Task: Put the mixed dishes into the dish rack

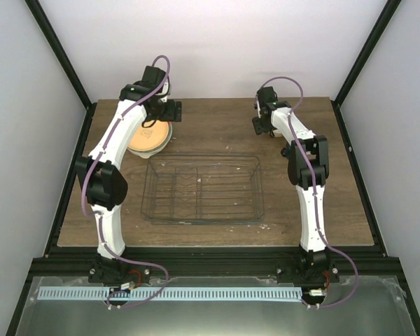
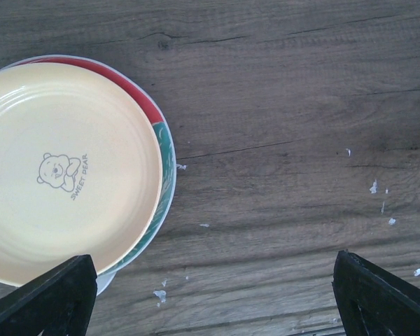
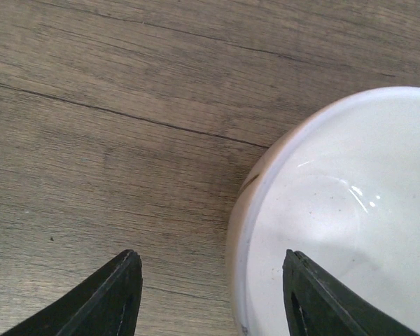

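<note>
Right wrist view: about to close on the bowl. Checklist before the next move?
1. Rim of the bowl between the right gripper jaws: ok, one finger over the inside, one outside.
2. Grip made: not ok, the outer finger stands apart from the bowl's wall.
3. Bowl upright: ok, its inside faces the camera.
4. Left gripper open: ok, hovering by the orange-yellow plate that tops the stack.
5. Dish rack free for loading: ok, no dish in it.
</note>
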Available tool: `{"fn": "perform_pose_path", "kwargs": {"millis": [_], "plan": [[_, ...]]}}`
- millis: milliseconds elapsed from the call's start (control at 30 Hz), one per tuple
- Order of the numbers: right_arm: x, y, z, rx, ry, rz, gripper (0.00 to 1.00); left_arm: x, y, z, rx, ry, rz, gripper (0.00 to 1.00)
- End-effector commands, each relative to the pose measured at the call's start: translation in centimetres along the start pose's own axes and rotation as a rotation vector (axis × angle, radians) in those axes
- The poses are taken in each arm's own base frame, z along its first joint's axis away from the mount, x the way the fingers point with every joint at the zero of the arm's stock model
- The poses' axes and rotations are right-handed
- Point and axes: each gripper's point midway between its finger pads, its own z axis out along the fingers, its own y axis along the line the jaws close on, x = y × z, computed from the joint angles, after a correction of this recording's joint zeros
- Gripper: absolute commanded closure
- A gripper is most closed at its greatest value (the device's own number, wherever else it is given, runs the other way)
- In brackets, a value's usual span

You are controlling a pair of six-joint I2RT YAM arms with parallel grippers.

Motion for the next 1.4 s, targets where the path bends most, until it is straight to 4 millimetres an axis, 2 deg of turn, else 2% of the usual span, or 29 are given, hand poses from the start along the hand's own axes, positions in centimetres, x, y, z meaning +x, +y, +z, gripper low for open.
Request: {"fn": "perform_pose_path", "kwargs": {"millis": [0,167,233,333,500,767,900,1033,1367], "plan": [[-1.4,-1.2,-0.9,0.032,-0.04,0.005,0.39,0.4,0.2,0.9,0.009,0.024,-0.008,0.07],[-3.6,-0.5,-4.8,-0.053,-0.122,0.006,0.33,0.5,0.2,1.2,0.013,0.031,-0.006,0.07],[-3.8,-0.6,-5.9,-0.066,-0.138,0.009,0.32,0.6,0.2,1.5,0.013,0.035,-0.008,0.07],[-3.8,-1.7,-7.0,-0.011,-0.141,0.014,0.32,0.8,0.0,1.7,0.022,0.044,-0.012,0.08],[-4.8,-3.5,-9.0,0.013,-0.185,0.061,0.29,0.8,0.0,2.1,0.028,0.049,-0.015,0.08],[-3.1,-9.4,-7.2,0.09,-0.112,0.202,0.28,0.9,0.0,2.3,0.031,0.052,-0.036,0.08],[-2.3,-11.3,-6.2,0.112,-0.096,0.231,0.29,1.0,-0.2,2.5,0.041,0.057,-0.042,0.09],[-1.7,-11.8,-4.9,0.095,-0.082,0.239,0.29,1.1,-0.2,2.6,0.04,0.062,-0.044,0.09],[-0.2,-10.9,-0.4,0.036,-0.033,0.246,0.31,1.3,0.0,2.6,0.029,0.073,-0.048,0.09]]}}
